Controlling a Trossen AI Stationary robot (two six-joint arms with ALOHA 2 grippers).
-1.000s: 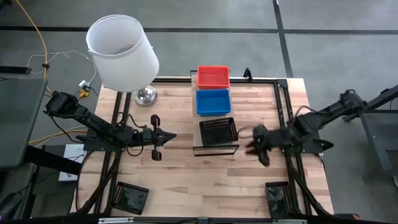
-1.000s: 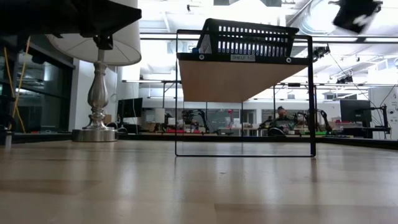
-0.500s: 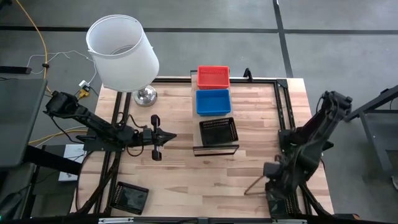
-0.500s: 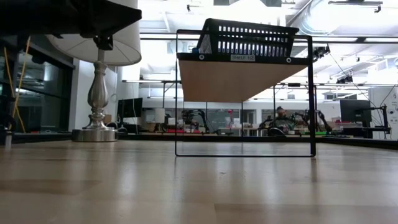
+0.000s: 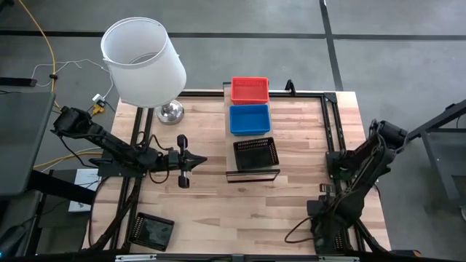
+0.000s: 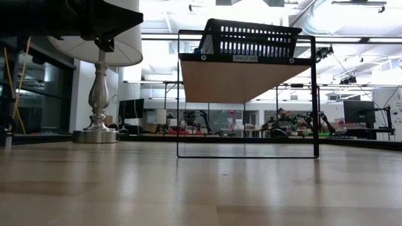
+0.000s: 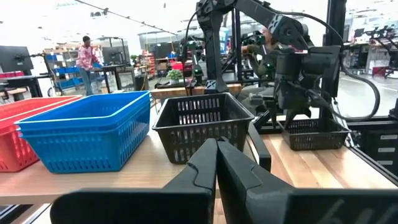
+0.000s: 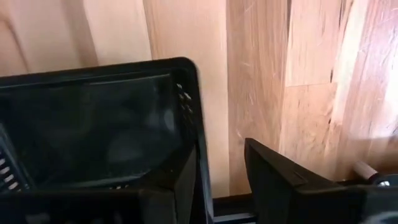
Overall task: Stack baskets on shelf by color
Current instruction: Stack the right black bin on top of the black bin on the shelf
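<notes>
1. Butcher-block planks are forming the wide tabletop (image 5: 204,204), pale and striped.
2. White and drum-shaped, a lampshade (image 5: 143,62) is overhanging the table's far left corner.
3. Light wood is topping the narrow shelf (image 6: 246,78) on its thin dark frame; a small white label on its edge is too small to read.
4. Mesh plastic baskets are sitting in a row on the shelf: red basket (image 5: 250,89), blue basket (image 5: 250,118), black basket (image 5: 255,153).
5. Dark fingers of the left gripper (image 5: 183,161) are pressing together, holding nothing, left of the shelf.
6. Black mesh of the corner basket (image 8: 99,124) is lying directly under the right gripper (image 8: 221,168), whose fingers are straddling its rim, narrowly parted.
</notes>
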